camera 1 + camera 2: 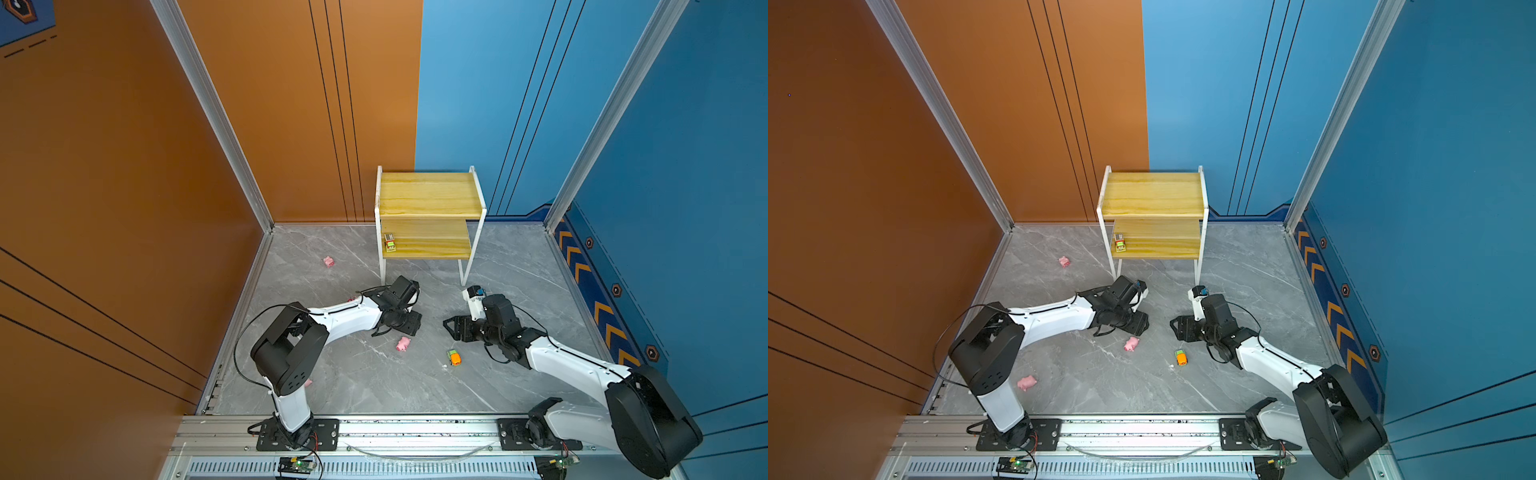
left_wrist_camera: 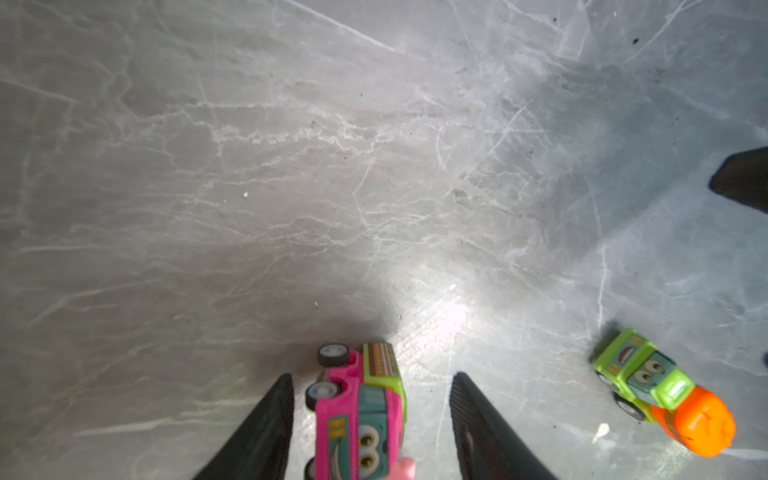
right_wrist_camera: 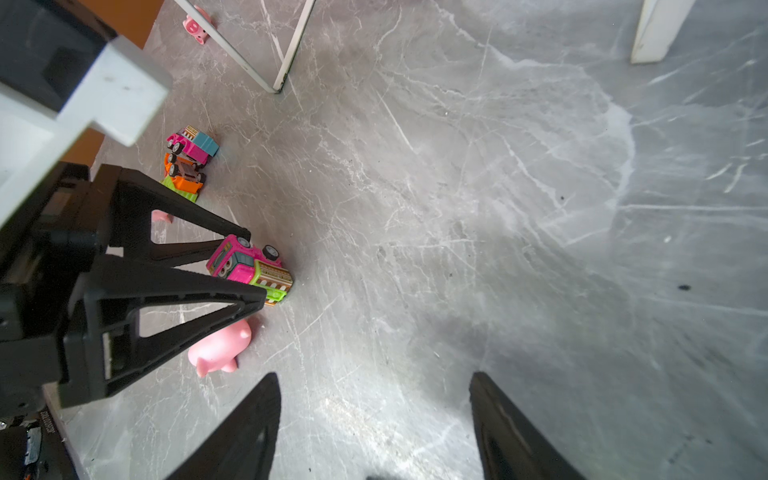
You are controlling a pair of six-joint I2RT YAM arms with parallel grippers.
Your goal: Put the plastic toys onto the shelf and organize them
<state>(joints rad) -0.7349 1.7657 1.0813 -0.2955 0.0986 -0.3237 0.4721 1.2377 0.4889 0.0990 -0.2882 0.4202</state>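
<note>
A pink and green toy truck (image 2: 357, 411) lies on its side on the grey floor between the fingers of my left gripper (image 2: 372, 380), which is open with a gap on each side. In both top views the left gripper (image 1: 405, 326) hides this truck. A pink pig (image 1: 402, 344) lies just beside it. A green and orange truck (image 1: 454, 357) stands near my right gripper (image 3: 374, 378), which is open over bare floor. The shelf (image 1: 430, 195) stands at the back with one small truck (image 1: 390, 242) on its lower board.
Two more trucks (image 3: 193, 143) lie tipped together beyond the left gripper. Another pig (image 1: 328, 261) lies left of the shelf, and one (image 1: 1026, 382) by the left arm's base. The shelf's white legs (image 3: 286, 62) stand close behind both grippers. Walls enclose three sides.
</note>
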